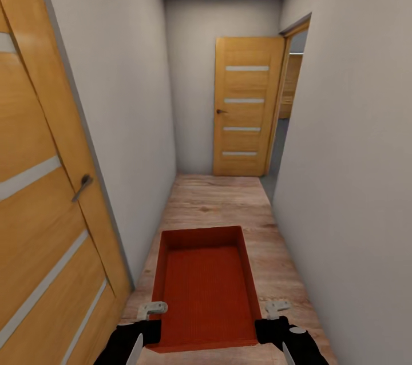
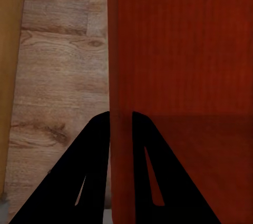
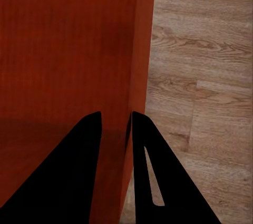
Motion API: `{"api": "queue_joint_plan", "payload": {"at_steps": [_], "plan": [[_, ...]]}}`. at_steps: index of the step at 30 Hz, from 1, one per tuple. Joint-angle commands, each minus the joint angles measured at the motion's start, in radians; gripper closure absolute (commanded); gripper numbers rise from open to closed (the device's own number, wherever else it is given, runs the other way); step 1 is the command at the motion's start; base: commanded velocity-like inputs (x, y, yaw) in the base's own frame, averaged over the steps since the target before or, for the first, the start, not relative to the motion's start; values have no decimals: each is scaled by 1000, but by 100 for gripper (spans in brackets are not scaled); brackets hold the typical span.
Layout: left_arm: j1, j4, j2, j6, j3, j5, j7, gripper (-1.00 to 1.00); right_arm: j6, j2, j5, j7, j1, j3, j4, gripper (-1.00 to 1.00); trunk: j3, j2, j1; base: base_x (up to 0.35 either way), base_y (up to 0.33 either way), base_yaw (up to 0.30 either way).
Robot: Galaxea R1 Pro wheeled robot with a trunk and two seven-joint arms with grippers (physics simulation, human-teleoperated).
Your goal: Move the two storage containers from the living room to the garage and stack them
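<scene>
One red-orange storage container (image 1: 203, 290) hangs level in front of me above the wood-plank floor of a narrow corridor. My left gripper (image 1: 150, 325) is shut on its left wall and my right gripper (image 1: 269, 322) is shut on its right wall. In the left wrist view the gripper (image 2: 120, 121) has its black fingers on either side of the thin wall of the container (image 2: 184, 50). The right wrist view shows the same hold by that gripper (image 3: 116, 121) on the container (image 3: 68, 50). The living room is out of view.
A wooden door (image 1: 34, 193) stands close at my left. Pale walls (image 1: 349, 170) narrow the passage on both sides. At the far end an open wooden door (image 1: 246, 107) leans beside a doorway (image 1: 283, 125) with grey floor beyond; whether that is the garage I cannot tell.
</scene>
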Motion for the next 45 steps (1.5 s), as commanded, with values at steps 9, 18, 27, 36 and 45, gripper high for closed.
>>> {"api": "queue_joint_plan", "payload": {"at_steps": [9,18,27,36,45], "plan": [[-1,-4,-1,0,8,-32,5,100,8,31,-16,22,0,-2,-1,100,-2,-2,1,325,0,0],[-1,-4,-1,0,8,-32,5,100,8,30,-16,21,0,-2,-1,100,-2,-2,1,325,0,0],[-1,-4,-1,0,8,-32,5,100,8,30,-16,21,0,-2,-1,100,-2,-2,1,325,0,0],[-1,-4,-1,0,8,-32,5,100,8,31,-16,22,0,-2,-1,100,-2,-2,1,325,0,0],[-1,-4,-1,0,8,-32,5,100,8,30,-16,21,0,-2,-1,100,-2,-2,1,325,0,0]]}}
